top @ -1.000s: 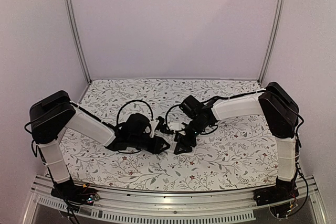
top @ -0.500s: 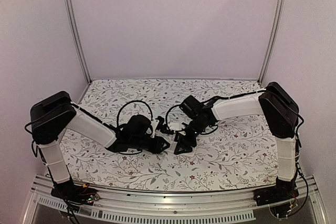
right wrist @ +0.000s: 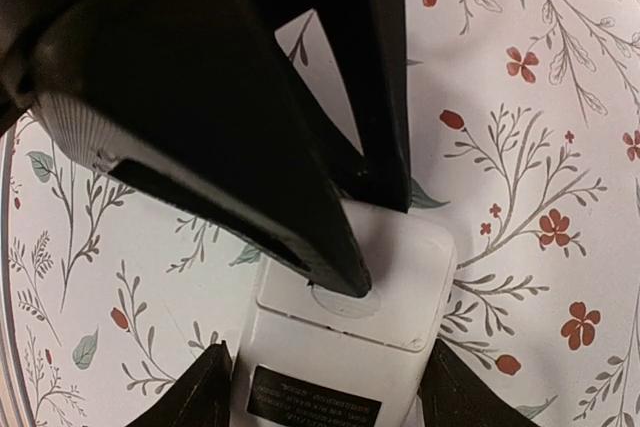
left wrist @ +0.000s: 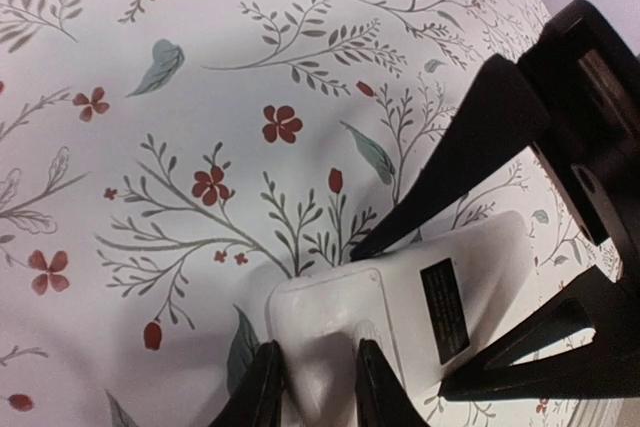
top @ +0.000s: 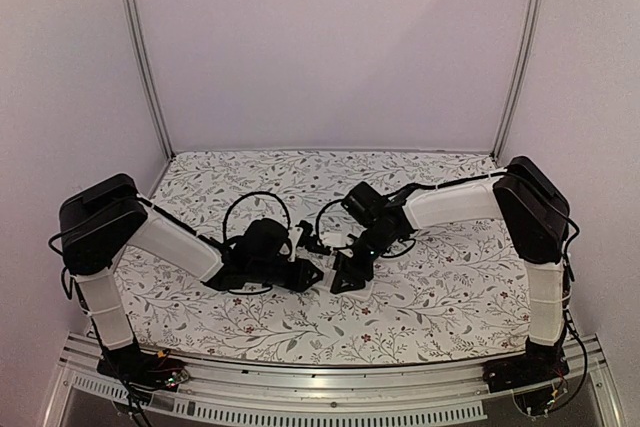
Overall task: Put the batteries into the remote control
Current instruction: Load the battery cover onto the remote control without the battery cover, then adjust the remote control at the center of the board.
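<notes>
Back-up, low centre of right wrist view: remote control [right wrist: 340, 347], black label [right wrist: 315, 397] on white shell. Clamped across both long sides by right gripper [right wrist: 330, 387], fingers touching either edge. Met at opposite end by left gripper [left wrist: 318, 372]: fingers [left wrist: 262, 387] close together, one tip on round dent in back; true clamp or mere press, cannot tell. Underneath, table [top: 450, 277] with floral cover, red flowers, grey-green leaves. Behind, plain pale wall [top: 330, 47], metal posts [top: 140, 57] at corners.
</notes>
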Motion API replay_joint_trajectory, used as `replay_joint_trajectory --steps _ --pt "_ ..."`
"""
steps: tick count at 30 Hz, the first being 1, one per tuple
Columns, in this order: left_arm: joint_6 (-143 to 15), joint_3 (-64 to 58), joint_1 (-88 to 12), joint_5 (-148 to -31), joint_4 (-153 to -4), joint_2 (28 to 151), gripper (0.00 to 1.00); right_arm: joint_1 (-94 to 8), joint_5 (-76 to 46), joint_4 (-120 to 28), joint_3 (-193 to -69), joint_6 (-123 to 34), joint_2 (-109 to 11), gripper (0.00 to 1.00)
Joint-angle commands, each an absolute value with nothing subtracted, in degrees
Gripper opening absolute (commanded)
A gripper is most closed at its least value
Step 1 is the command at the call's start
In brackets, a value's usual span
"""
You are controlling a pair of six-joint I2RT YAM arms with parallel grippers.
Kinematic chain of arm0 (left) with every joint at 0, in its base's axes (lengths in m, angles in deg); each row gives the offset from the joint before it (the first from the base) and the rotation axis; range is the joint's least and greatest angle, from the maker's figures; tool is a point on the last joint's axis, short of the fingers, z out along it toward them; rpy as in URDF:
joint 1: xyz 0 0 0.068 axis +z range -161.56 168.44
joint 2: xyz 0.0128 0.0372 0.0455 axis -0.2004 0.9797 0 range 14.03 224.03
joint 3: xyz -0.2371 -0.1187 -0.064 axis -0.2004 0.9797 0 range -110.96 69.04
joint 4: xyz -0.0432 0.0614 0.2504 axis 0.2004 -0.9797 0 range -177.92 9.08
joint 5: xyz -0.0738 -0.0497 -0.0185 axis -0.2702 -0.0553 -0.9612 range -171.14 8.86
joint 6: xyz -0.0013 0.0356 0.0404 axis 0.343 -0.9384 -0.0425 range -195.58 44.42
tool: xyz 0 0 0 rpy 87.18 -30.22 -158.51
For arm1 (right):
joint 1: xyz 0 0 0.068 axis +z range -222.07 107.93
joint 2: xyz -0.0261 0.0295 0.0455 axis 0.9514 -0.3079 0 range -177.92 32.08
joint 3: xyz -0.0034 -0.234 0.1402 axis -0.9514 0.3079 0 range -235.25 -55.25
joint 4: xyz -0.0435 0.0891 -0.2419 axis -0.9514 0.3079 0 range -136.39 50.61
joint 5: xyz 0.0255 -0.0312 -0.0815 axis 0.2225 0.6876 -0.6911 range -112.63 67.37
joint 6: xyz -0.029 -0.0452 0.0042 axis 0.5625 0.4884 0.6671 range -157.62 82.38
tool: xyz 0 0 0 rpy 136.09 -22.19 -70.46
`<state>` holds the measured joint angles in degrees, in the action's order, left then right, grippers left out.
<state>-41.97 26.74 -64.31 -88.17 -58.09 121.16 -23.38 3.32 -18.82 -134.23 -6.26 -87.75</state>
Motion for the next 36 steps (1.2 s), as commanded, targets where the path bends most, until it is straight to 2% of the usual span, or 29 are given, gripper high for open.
replay_joint_trajectory --steps 1,6,11,18,26,32,34,36 --pt "-46.08 29.14 -73.37 -101.72 -76.02 127.95 0.19 -23.32 -3.13 -13.17 -130.94 -5.75 -92.08 0.60" --pt "-45.47 30.32 -72.54 -102.92 -74.06 127.00 0.21 -23.40 -3.66 -13.66 -130.39 -5.74 -92.06 0.61" --pt "-42.94 32.85 -67.63 -101.07 -71.29 122.51 0.32 -25.00 -3.54 -17.13 -126.88 -7.49 -85.68 0.78" --pt "-44.02 30.86 -64.17 -100.82 -73.10 118.02 0.42 -26.64 -3.55 -19.76 -124.53 -10.52 -76.01 0.99" --pt "-42.96 34.64 -62.10 -94.22 -72.84 110.04 0.52 -29.40 -5.17 -26.07 -117.06 -19.80 -61.27 0.99" --pt "-43.04 35.54 -62.31 -89.32 -75.36 104.97 0.50 -30.40 -13.31 -44.11 -100.75 -35.02 -45.42 0.99" --pt "-43.31 33.36 -62.69 -88.82 -77.87 105.88 0.46 -31.62 -13.44 -43.08 -99.68 -40.66 -41.80 0.99" --pt "-42.92 31.93 -63.32 -88.90 -78.13 106.94 0.43 -32.48 -15.04 -34.60 -104.12 -44.06 -43.13 0.98"
